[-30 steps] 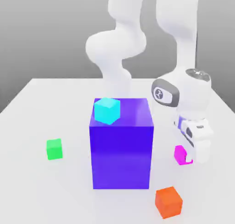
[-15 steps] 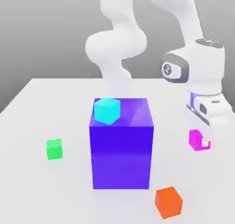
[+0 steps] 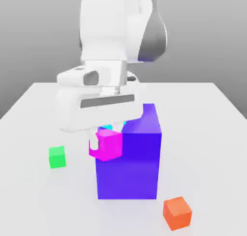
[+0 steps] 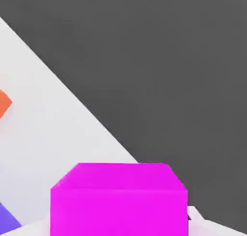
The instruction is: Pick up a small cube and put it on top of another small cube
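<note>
One small magenta cube (image 3: 109, 144), light, rigid, flat-sided, sits clamped by its opposite faces in the gripper (image 3: 107, 142), aloft, well apart from the green cube (image 3: 57, 157) near the table's (image 3: 212, 133) left edge.

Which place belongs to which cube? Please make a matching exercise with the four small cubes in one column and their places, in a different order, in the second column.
Things:
1. magenta cube
2. green cube
3. orange cube
4. cyan cube

Places:
A. on the table, toward the exterior view's left of the big blue block
B. held in the air by the gripper
C. on top of the big blue block, mostly hidden behind the gripper
D. on the table, in front of the big blue block, toward the exterior view's right

Pairs: 1-B, 2-A, 3-D, 4-C
</note>
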Robot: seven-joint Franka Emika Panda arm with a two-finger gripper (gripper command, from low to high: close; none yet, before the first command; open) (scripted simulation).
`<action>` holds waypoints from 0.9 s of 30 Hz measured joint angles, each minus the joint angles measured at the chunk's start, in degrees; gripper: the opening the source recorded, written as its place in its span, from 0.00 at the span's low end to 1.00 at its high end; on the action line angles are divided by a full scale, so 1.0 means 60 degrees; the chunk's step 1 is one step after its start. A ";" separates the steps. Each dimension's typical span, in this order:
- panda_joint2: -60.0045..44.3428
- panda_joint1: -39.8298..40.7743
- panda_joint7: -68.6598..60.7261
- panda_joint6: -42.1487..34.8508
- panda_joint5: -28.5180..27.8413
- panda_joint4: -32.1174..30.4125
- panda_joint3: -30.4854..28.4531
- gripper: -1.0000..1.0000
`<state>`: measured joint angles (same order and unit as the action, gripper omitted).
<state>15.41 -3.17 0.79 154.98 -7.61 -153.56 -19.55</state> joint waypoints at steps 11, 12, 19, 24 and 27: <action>0.0680 0.4184 0.2320 -0.0426 -0.1811 -0.2728 -0.1287 0.00; 0.0610 0.4205 0.2322 -0.0362 -0.1759 -0.2850 -0.1357 0.00; -0.0558 0.3283 0.1557 0.0690 -0.0553 -0.2901 -0.1992 0.00; -0.1645 0.2597 0.0881 0.1769 0.0449 -0.2903 -0.2408 0.00; -0.2365 0.2383 0.0398 0.2484 0.1166 -0.2931 -0.2418 1.00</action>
<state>1.22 11.13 3.18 169.88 -0.61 -171.14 -34.05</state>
